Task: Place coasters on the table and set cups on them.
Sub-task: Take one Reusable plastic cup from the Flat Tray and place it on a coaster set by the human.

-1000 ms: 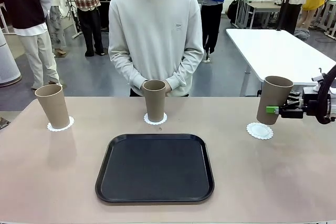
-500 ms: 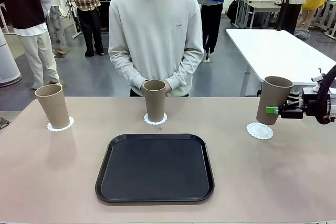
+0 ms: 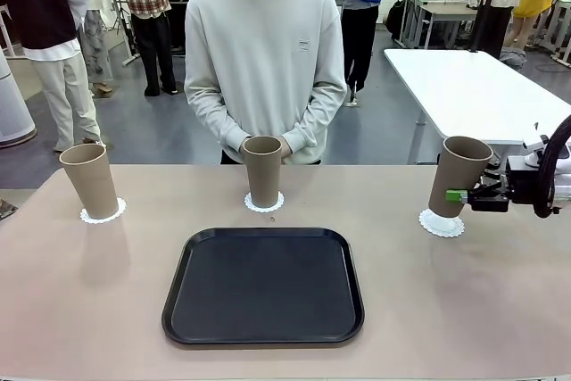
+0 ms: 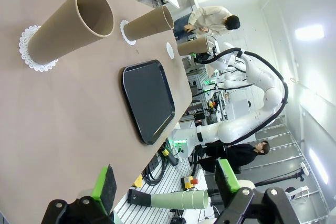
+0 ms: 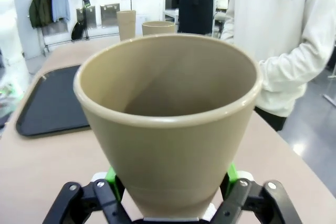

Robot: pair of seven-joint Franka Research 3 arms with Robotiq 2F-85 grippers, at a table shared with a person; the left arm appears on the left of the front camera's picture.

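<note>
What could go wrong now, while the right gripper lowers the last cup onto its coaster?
The cup in the right gripper is about upright, but it may land on one edge and tip when released. Its base meets the coaster toward the far side, so it could end off-centre or push the light paper across the table.

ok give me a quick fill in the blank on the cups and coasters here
1. The right gripper is shut on the ____ cup, which is held about upright over a coaster.
2. The black tray holds ____ cups.
3. The middle cup stands on a coaster directly in front of the ____.
4. The left gripper is ____.

Missing words: third; no; person; open
</note>
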